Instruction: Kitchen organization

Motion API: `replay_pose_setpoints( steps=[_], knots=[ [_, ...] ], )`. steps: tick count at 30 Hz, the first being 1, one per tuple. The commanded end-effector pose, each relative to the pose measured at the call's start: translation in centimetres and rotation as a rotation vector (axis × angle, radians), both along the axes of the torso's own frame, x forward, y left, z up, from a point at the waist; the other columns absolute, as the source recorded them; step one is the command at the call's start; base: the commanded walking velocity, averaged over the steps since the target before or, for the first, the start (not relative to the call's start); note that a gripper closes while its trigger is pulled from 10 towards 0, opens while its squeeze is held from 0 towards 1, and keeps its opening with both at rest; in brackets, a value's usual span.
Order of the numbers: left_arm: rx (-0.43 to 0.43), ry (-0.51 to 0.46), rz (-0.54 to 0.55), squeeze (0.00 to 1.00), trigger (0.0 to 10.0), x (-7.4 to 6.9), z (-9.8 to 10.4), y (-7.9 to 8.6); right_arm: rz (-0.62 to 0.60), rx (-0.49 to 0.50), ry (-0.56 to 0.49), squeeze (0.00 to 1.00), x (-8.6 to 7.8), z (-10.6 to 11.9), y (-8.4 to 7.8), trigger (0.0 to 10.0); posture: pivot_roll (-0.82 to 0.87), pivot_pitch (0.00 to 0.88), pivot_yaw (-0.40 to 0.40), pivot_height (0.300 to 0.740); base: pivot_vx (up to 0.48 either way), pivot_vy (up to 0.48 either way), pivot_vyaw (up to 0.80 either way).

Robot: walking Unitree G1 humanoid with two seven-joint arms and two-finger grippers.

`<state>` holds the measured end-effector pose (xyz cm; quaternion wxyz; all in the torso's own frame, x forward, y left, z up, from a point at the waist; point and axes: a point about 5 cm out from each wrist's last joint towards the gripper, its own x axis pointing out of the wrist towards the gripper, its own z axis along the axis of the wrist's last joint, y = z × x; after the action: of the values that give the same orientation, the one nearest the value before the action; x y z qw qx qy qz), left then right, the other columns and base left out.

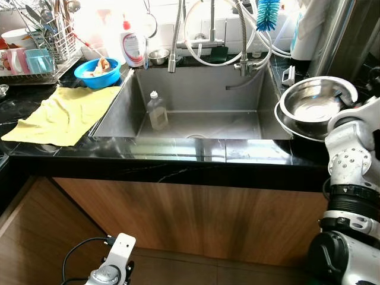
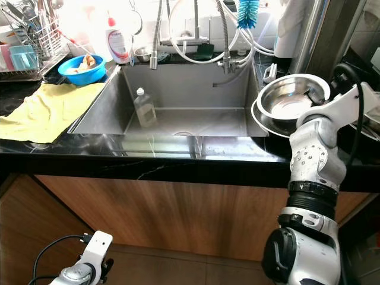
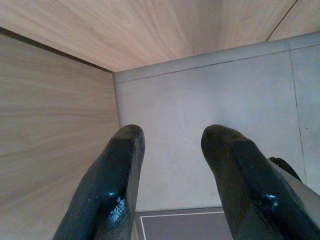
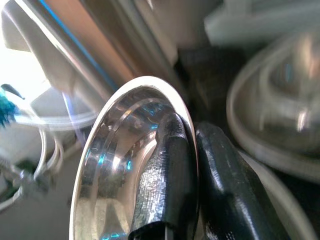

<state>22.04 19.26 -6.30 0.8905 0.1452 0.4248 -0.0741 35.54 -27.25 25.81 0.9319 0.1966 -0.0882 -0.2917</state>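
Your right gripper (image 4: 182, 200) is clamped on the rim of the steel bowl (image 1: 317, 100) at the table's right edge, beside the sink (image 1: 196, 104). The left gripper (image 3: 172, 185) hangs open below. A bottle (image 1: 157, 111) in the sink awaits sorting.

The right arm (image 2: 313, 155) is built of rounded, glossy silver-white shells, the forearm housing dotted with small dark screw heads. Below it sit ribbed black ring joints banded with silver, then a bulbous black and white segment. A black cable (image 2: 355, 113) loops along its upper part. The left arm (image 1: 113, 264) ends in a small white bracket with a hole, above a grey metal disc, with thin black cables curling from it. Each end effector (image 3: 172, 185) carries two thick, glossy black fingers (image 4: 167, 175) with rounded tips, faintly textured.
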Motion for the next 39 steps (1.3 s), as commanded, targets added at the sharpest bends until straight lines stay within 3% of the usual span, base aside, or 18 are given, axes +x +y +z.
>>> replay_pose_setpoints(
  steps=[1, 3, 4, 5, 6, 9, 14, 15, 21, 24, 28, 39],
  knots=[
    [0.014, 0.011, 0.003, 0.0, 10.0, -0.2, -0.1, 0.4, 0.004, -0.071, -0.04, 0.0, 0.0, 1.4, 0.7, 0.0, -0.12, 0.0, 0.093, 0.74, 0.0, 0.0, 0.0],
    [0.014, 0.009, 0.004, 0.0, 10.0, -0.1, 0.0, 0.4, 0.018, -0.117, -0.058, 0.0, 0.1, 2.0, 1.0, 0.0, -0.13, 0.0, 0.092, 0.74, 0.0, 0.0, 0.0],
    [0.015, 0.006, 0.004, 0.0, 10.0, -0.1, 0.0, 0.4, 0.084, -0.176, -0.093, 0.0, 0.5, 2.9, 1.9, 1.8, -0.13, 0.0, 0.092, 0.74, 0.0, 0.0, 0.0],
    [0.015, 0.005, 0.005, 0.0, 10.0, -0.1, 0.0, 0.4, 0.138, -0.227, -0.106, 0.0, 0.8, 3.4, 2.7, 4.9, -0.13, 0.0, 0.092, 0.74, 0.0, 0.0, 0.0],
    [0.015, 0.005, 0.005, 0.0, 10.0, -0.1, 0.0, 0.4, 0.192, -0.271, -0.084, 0.0, 1.2, 3.4, 3.5, 10.0, -0.13, 0.0, 0.092, 0.74, 0.0, 0.0, 0.0],
    [0.015, 0.003, 0.007, 0.0, 10.0, -0.1, 0.0, 0.4, 0.38, -0.355, -0.06, 0.0, 2.2, 3.2, 6.0, 10.0, -0.13, 0.0, 0.09, 0.74, 0.0, 0.0, 0.0],
    [0.016, 0.003, 0.01, 0.0, 10.0, -0.1, 0.0, 0.3, 0.521, -0.463, 0.006, 0.0, 2.8, 2.1, 8.1, 10.0, -0.13, 0.0, 0.088, 0.74, 0.0, 0.0, 0.0],
    [0.017, 0.004, 0.011, 0.0, 10.0, -0.1, -0.1, 0.4, 0.599, -0.485, 0.008, 0.0, 3.0, 1.8, 9.2, 10.0, -0.13, 0.0, 0.088, 0.74, 0.0, 0.0, 0.0],
    [0.017, 0.005, 0.014, 0.0, 10.0, -0.2, -0.1, 0.4, 0.743, -0.575, 0.1, 0.0, 3.9, -0.3, 11.2, 10.0, -0.12, 0.0, 0.084, 0.74, 0.0, 0.0, 0.0],
    [0.017, 0.006, 0.016, 0.0, 10.0, -0.3, -0.1, 0.4, 0.74, -0.592, 0.152, 0.0, 4.4, -0.9, 11.1, 10.0, -0.12, 0.0, 0.08, 0.74, 0.0, 0.0, 0.0],
    [0.015, 0.008, 0.02, 0.0, 10.0, -0.4, -0.2, 0.4, 0.66, -0.586, 0.218, 0.0, 4.7, -1.4, 9.8, 10.0, -0.12, 0.0, 0.078, 0.74, 0.0, 0.0, 0.0],
    [0.015, 0.011, 0.017, 0.0, 10.0, -0.5, -0.2, 0.4, 0.583, -0.566, 0.273, 0.0, 4.9, -2.1, 8.3, 10.0, -0.12, 0.0, 0.079, 0.74, 0.0, 0.0, 0.0]
  ],
)
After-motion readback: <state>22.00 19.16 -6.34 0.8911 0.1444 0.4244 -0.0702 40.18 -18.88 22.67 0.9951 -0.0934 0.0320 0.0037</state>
